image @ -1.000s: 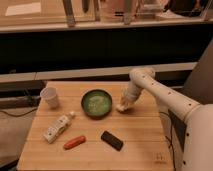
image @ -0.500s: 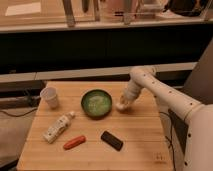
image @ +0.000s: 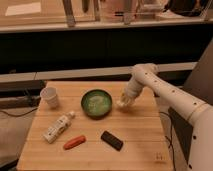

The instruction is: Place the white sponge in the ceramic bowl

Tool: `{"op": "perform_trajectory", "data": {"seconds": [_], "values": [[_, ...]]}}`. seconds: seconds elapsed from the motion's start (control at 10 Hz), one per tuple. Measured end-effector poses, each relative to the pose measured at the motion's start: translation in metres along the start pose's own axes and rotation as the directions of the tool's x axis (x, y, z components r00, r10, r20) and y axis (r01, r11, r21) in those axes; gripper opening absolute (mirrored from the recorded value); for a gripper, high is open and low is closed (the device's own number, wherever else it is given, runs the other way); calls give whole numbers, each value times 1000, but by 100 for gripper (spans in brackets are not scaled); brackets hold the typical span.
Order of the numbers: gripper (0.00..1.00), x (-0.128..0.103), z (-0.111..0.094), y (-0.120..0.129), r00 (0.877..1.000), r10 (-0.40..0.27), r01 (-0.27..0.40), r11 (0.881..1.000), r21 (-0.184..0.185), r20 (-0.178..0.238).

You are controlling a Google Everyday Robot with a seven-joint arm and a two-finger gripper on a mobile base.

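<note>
The ceramic bowl, dark green at the rim and speckled light green inside, sits on the wooden table at the middle back and holds nothing. My gripper is low over the table, just right of the bowl's rim, at the end of the white arm that reaches in from the right. A small off-white lump at the gripper's tip looks like the white sponge; I cannot make out its edges against the gripper. No sponge shows anywhere else on the table.
A white paper cup stands at the back left. A white bottle lies on its side left of centre. An orange-red item and a black block lie near the front. A dark counter runs behind the table.
The gripper has stayed beside the bowl's right rim, at most a little higher. Nothing else has moved.
</note>
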Motion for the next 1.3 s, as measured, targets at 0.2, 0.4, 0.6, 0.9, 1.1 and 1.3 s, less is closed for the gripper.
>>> {"op": "perform_trajectory", "data": {"seconds": [0.2, 0.4, 0.6, 0.9, 1.1, 1.3], "values": [[0, -5, -12, -8, 1000, -10, 10, 1000, 28, -2], [0, -12, -19, -17, 1000, -26, 26, 998, 52, 5], [0, -20, -24, -25, 999, -39, 38, 997, 72, 14], [0, -34, -27, -36, 997, -59, 55, 994, 94, 41], [0, -38, -23, -41, 995, -89, 86, 994, 74, 36], [0, -53, -13, -54, 991, -126, 124, 991, 58, 34]]}}
